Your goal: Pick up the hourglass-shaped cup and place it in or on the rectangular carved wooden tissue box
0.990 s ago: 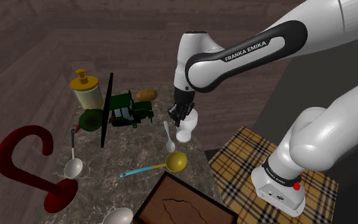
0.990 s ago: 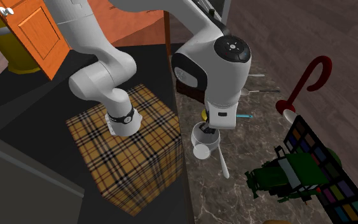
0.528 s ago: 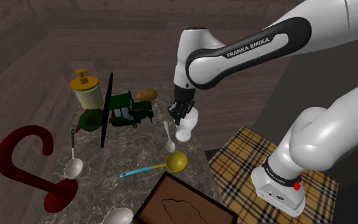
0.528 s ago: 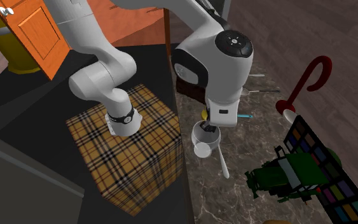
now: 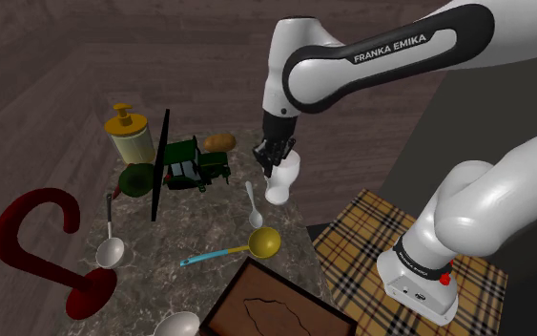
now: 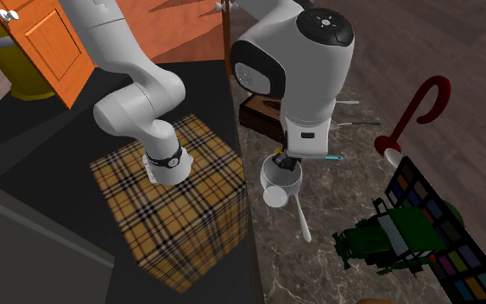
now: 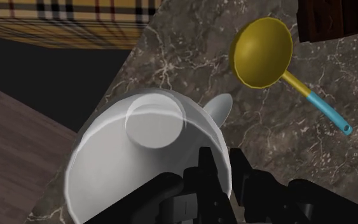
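Observation:
The white hourglass-shaped cup [image 5: 283, 179] hangs a little above the marble tabletop [image 5: 171, 258], near the edge beside the stand. My black gripper [image 5: 274, 162] is shut on its rim, one finger inside the bowl and one outside. The wrist view looks into the cup [image 7: 145, 153] from above, with the gripper [image 7: 225, 175] pinching its wall. In the second exterior view the cup [image 6: 280, 180] hangs under the gripper [image 6: 286, 162]. The brown carved wooden tissue box [image 5: 271, 305] lies at the shoulder view's bottom edge, and its corner [image 6: 258, 110] shows behind the arm.
Beside the cup lie a white spoon [image 5: 253, 202] and a yellow ladle [image 5: 263, 241] with a blue handle. A green toy tractor [image 5: 197, 164], a yellow dispenser jar [image 5: 130, 134], a thin dark board [image 5: 161, 162], a dark red cane [image 5: 37, 239] and a metal ladle [image 5: 110, 250] crowd the table. The plaid stand [image 5: 381, 258] sits beside it.
The arm has risen and carried the cup upward off the table. The other things on the table have not moved.

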You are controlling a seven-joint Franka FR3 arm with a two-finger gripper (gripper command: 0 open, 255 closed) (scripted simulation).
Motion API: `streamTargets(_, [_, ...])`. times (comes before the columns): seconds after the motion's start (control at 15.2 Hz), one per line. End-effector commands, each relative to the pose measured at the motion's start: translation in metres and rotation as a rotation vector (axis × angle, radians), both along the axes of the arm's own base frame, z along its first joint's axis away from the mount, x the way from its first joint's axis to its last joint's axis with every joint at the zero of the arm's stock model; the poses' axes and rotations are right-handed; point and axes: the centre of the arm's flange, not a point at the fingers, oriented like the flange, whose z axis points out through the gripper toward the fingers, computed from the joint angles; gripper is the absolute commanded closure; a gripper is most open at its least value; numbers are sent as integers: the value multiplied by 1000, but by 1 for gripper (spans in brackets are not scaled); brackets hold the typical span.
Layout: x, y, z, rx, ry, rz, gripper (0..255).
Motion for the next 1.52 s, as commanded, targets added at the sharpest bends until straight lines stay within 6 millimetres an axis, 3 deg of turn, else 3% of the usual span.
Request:
streamTargets(0.0, [1,1,12,0,0,0,255])
streamTargets(1.39, [1,1,120,0,0,0,255])
streamTargets(1.45, [-8,11,122,0,0,0,255])
